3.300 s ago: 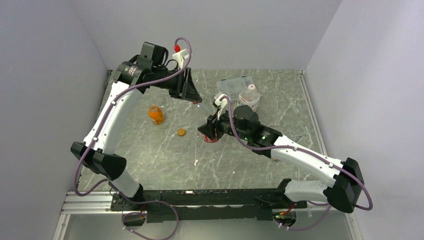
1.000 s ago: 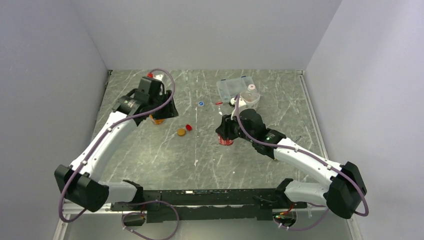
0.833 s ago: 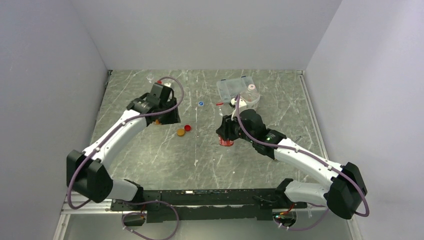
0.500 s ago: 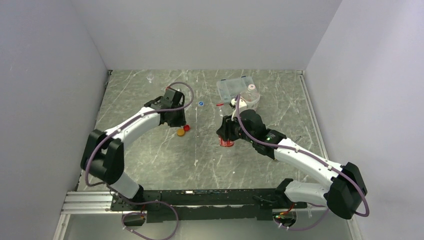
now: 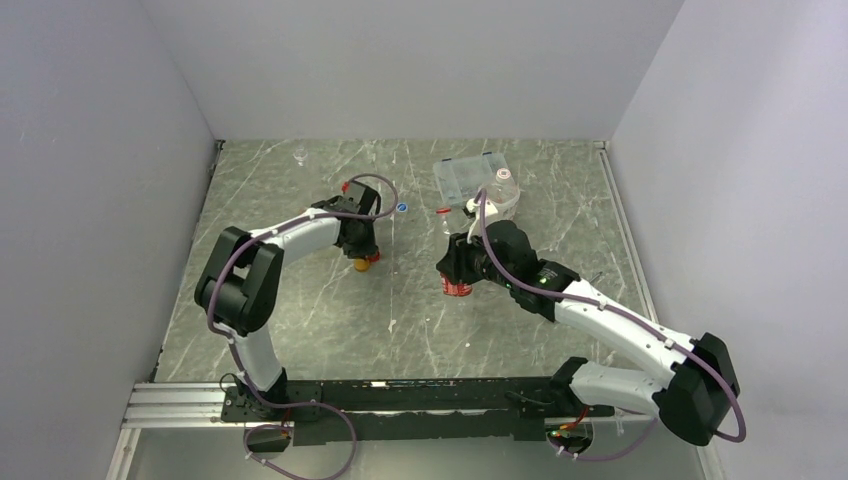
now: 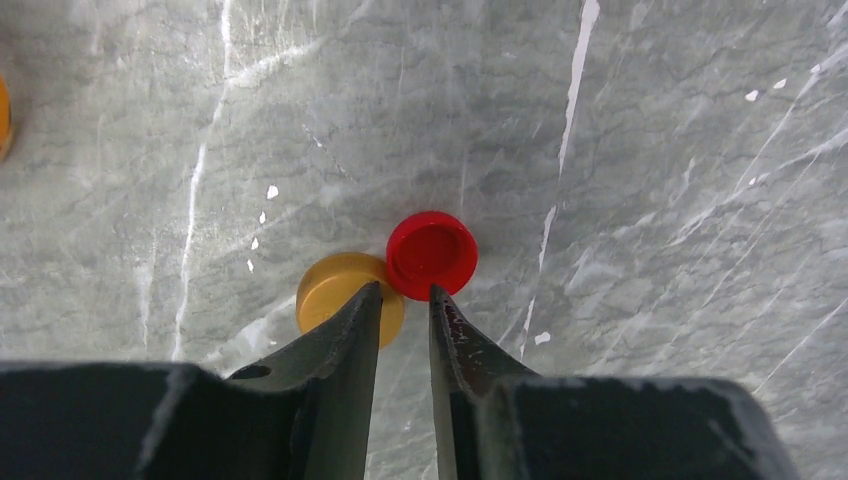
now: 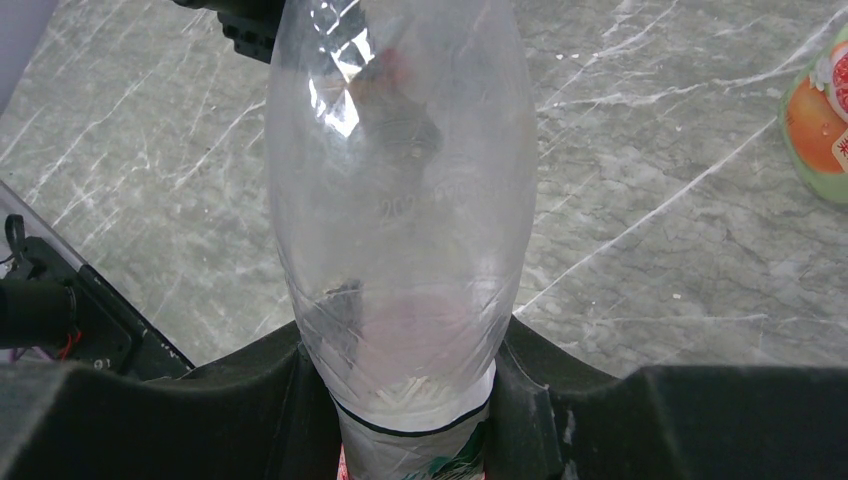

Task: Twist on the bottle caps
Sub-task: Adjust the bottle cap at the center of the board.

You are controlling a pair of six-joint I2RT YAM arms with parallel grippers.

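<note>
**Position.** The small round red plastic screw cap (image 6: 432, 255) lies flat on the grey marbled table (image 5: 300, 330), left of centre and nearer the far edge than the near one. It touches the small round orange plastic cap (image 6: 335, 292).

**Left gripper** (image 6: 405, 290). It points down at the table, and only a narrow slit shows between the jaws. Nothing is seen between them. The red cap sits just beyond the tips. Whether they touch its rim cannot be told.

**Right gripper** (image 7: 405, 345). It is closed around the lower body of the clear, red-labelled plastic bottle (image 7: 400, 180), right of the table's centre.

**Handling.**
- The cap is probably light and stiff, and is likely to skid on the smooth table.
- Grip it across its full width on the side wall, with a jaw on either side. A grip on one edge would probably flip it.
- The neighbouring orange cap leaves little room for a finger on that side.
- The bottle wall looks thin and may buckle, so hold it low at the label.
</note>
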